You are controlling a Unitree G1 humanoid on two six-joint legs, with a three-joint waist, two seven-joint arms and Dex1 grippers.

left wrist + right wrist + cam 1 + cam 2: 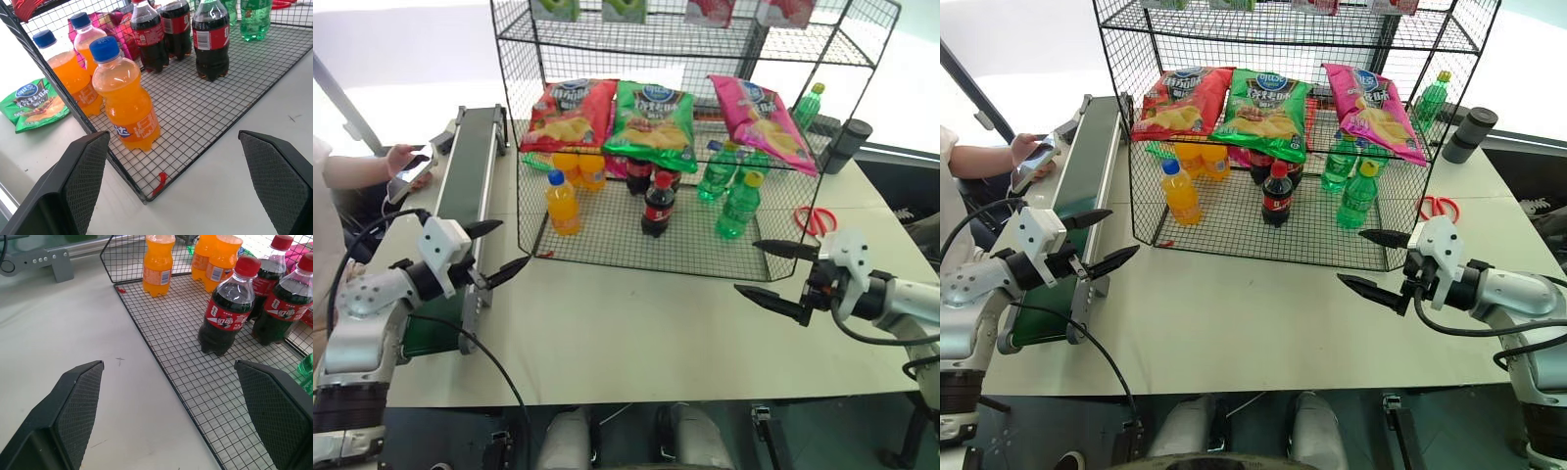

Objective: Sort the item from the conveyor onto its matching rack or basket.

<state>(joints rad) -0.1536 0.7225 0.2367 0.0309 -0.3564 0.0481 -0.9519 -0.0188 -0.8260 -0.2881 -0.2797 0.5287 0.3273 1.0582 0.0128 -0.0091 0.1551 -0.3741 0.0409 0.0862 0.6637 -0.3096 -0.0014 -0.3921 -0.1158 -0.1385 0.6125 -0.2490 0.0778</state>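
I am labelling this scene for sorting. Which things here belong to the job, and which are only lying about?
Job:
pink chip bag, on the rack's middle shelf
conveyor
rack
left hand and right hand, both open and empty

Lying about:
red scissors
dark cylinder
small green bag beside the rack
person's hand with phone

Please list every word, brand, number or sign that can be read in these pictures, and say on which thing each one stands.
"达": white character on the front orange bottle's label.
Cola bottles: white characters on the red labels, too stylised to read surely.
Red chip bag, green chip bag, pink chip bag: blue oval logos, too small to read.
Small green bag beside the rack: blue oval logo, blurred.
No numbers or signs are legible.
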